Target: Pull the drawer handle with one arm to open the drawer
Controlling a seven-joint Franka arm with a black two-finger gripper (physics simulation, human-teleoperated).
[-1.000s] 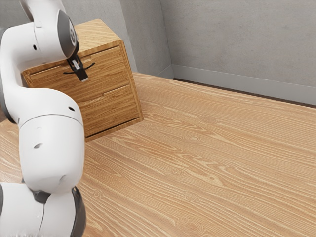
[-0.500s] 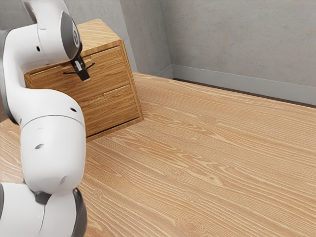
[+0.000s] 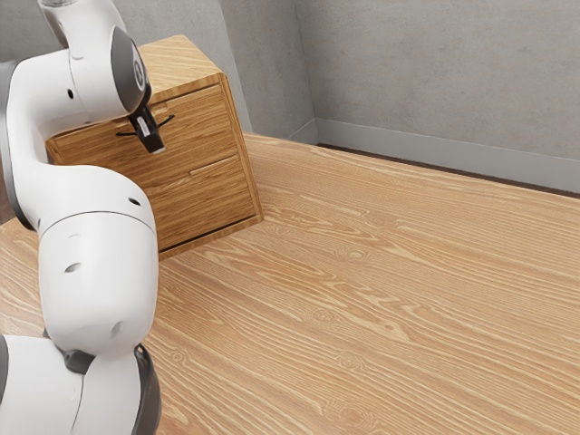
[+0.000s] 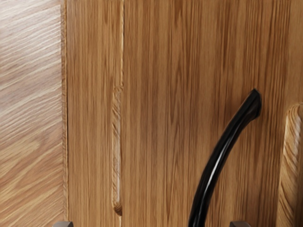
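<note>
Wooden cabinet [image 3: 204,195] standing at the tabletop's [image 3: 381,272] far edge; pincer [image 3: 148,136] hovering spread wide, straddling the black curved handle [image 4: 222,151] of the top drawer [image 3: 198,113].

End effector [image 3: 150,138] — 2 fingers [image 4: 62,223] apart

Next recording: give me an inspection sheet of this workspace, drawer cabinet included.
Surface: wood-grain top, even and unmarked.
Job's things: wooden cabinet; top drawer looks flush, not yet pulled; black handle curved, intact.
Clutter: nothing seen.
Grippers: tool open at the black handle, which lies between its fingers.
Cables: nothing seen.
Surroundings: grey walls, pale baseboard.
</note>
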